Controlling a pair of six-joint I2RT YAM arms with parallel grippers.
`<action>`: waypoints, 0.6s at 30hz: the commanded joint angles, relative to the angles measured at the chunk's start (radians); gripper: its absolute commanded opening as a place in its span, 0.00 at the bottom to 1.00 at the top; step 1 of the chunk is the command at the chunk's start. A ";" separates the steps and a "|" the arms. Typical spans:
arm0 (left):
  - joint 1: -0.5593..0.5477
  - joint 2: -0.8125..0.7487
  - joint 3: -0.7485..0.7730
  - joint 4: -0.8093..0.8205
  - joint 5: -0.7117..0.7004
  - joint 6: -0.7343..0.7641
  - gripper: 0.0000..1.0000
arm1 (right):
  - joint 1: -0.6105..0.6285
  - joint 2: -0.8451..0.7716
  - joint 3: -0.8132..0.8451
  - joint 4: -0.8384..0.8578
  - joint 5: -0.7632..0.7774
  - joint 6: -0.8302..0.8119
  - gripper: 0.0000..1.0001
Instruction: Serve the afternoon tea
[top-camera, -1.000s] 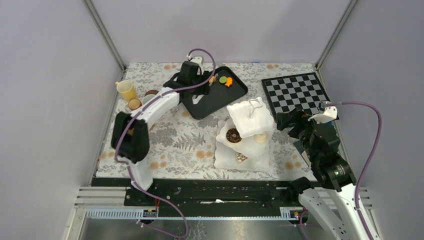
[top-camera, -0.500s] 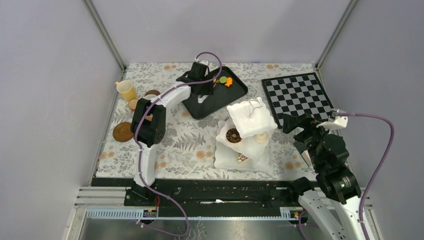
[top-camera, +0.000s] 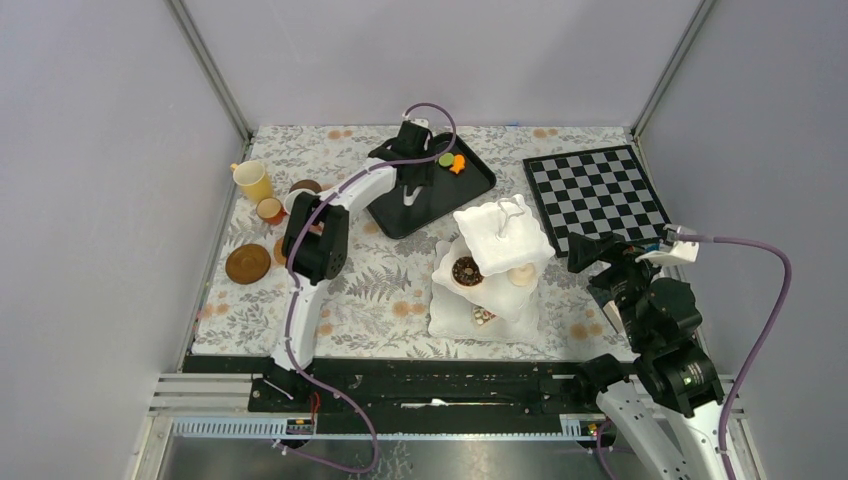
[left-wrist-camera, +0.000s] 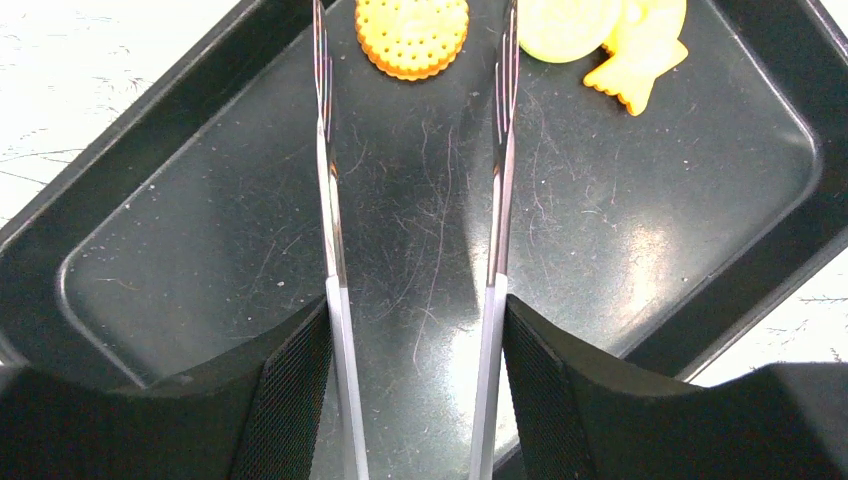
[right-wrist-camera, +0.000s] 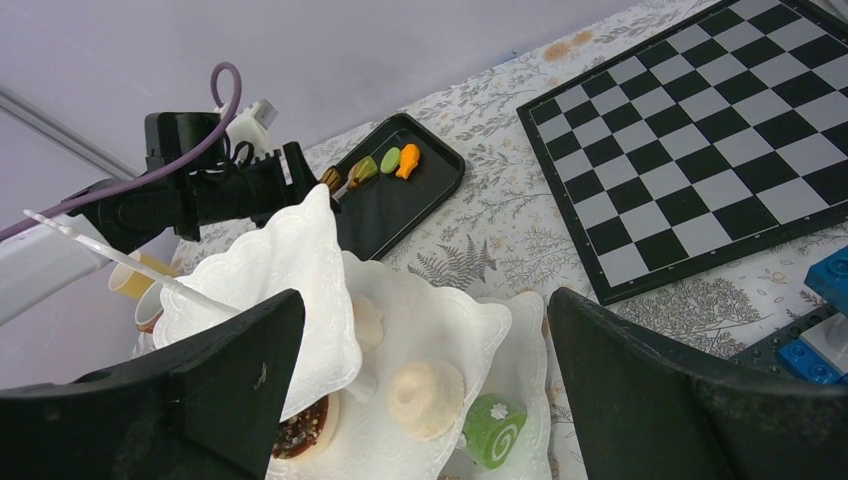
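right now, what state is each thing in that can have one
left tool, shut on the tongs
tongs, open, orange biscuit between the blades, unpinched
right tool, open, empty
black tray, partly loaded
tiered stand, upright, cakes on its tiers
yellow cup, upright
brown saucer, flat, bare

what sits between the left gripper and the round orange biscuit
Only bare black tray floor, flanked by the tongs the left gripper holds; left wrist view.

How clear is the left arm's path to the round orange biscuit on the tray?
Probably clear, yes. The left gripper holds silver tongs whose open blades straddle the orange biscuit on the black tray, with nothing else between them.
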 joint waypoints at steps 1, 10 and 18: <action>-0.012 0.020 0.088 -0.001 -0.040 0.018 0.62 | 0.005 -0.010 0.015 0.045 -0.024 -0.023 0.98; -0.018 0.074 0.160 -0.016 -0.082 0.010 0.60 | 0.006 -0.015 0.002 0.051 -0.047 -0.019 0.98; -0.018 0.092 0.198 -0.031 -0.096 0.028 0.48 | 0.005 -0.016 0.007 0.050 -0.044 -0.022 0.98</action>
